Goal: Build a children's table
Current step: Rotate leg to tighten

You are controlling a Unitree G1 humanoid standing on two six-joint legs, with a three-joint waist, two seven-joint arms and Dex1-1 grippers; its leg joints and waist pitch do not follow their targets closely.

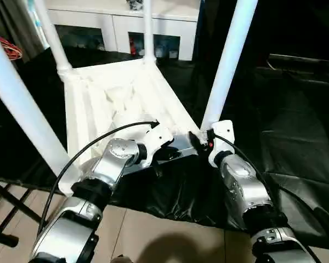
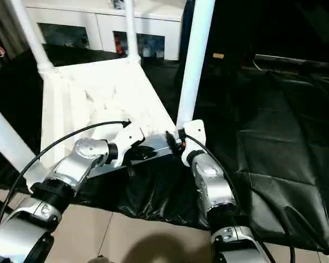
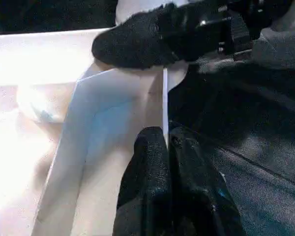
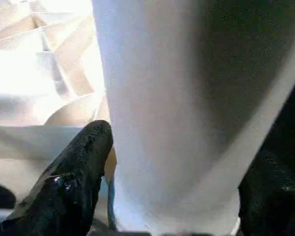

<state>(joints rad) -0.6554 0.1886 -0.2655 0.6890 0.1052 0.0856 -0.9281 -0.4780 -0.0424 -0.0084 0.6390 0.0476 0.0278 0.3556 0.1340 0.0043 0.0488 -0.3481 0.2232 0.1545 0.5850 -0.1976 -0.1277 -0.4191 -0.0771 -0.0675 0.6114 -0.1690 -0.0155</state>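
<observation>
The white table top (image 1: 98, 104) lies upside down on a black sheet, ribbed underside up. Four white legs stand in its corner sockets: near right (image 1: 230, 60), far right (image 1: 148, 27), far left (image 1: 52, 35), near left (image 1: 16, 104). My left gripper (image 1: 167, 150) is shut on the thin near rim of the top (image 3: 163, 88), one finger on each side of it. Close beside it, my right gripper (image 1: 203, 139) clasps the base of the near right leg (image 4: 177, 98), with a black finger (image 4: 73, 172) pressed against the leg's side.
A white cabinet with glass doors (image 1: 120, 22) stands behind the table. The black sheet (image 1: 296, 126) spreads far to the right. Tiled floor (image 1: 153, 235) lies at the near edge. Black stand legs (image 1: 5, 208) sit at the lower left, and red cables (image 1: 11, 49) at the far left.
</observation>
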